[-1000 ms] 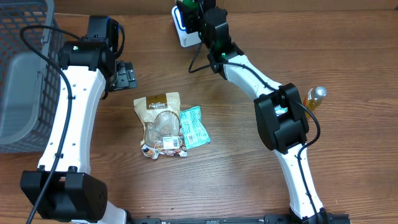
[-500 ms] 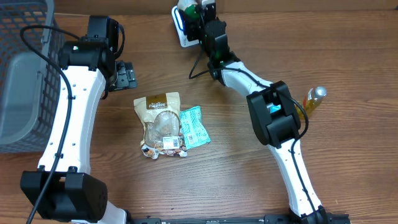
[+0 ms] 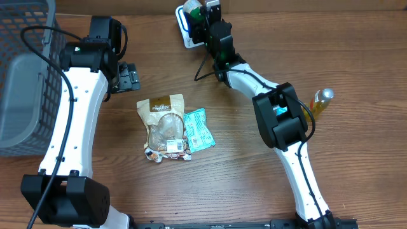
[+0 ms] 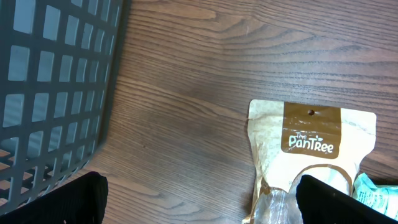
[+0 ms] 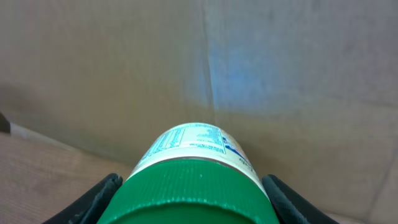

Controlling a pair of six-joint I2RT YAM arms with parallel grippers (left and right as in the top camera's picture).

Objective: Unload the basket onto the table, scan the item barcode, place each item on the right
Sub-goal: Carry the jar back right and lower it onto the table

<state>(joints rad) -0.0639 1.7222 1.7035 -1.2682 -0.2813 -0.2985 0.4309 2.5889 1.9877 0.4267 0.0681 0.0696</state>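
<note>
Scanning step, overhead + wrist views: right gripper [image 3: 202,18] is clenched on green-capped bottle [image 5: 198,180], fingers [image 5: 93,199] flanking the cap (printed label is visible to wrist cam, just beyond the cap). Bottle is held at far edge of table [image 3: 241,178], directly over white barcode scanner [image 3: 185,39]; whether the barcode faces the scanner window cannot be told. Change vs. one sec. ago: right forearm has swung in and its elbow shifted left, lowering the bottle toward the scanner. Over the last half sec. there is still some motion, so the arm appears to be lowering the item for the read. Judged: presentation underway, scan not confirmed. Meanwhile left gripper [image 3: 130,76] is fully released, empty and unmoved, between grey mesh basket [image 3: 25,76] and PanTree pouch [image 4: 311,143]. Pouch, teal packet [image 3: 198,128] touching it, and amber bottle [image 3: 320,102] at right lie untouched, prob. awaiting their turn.
</note>
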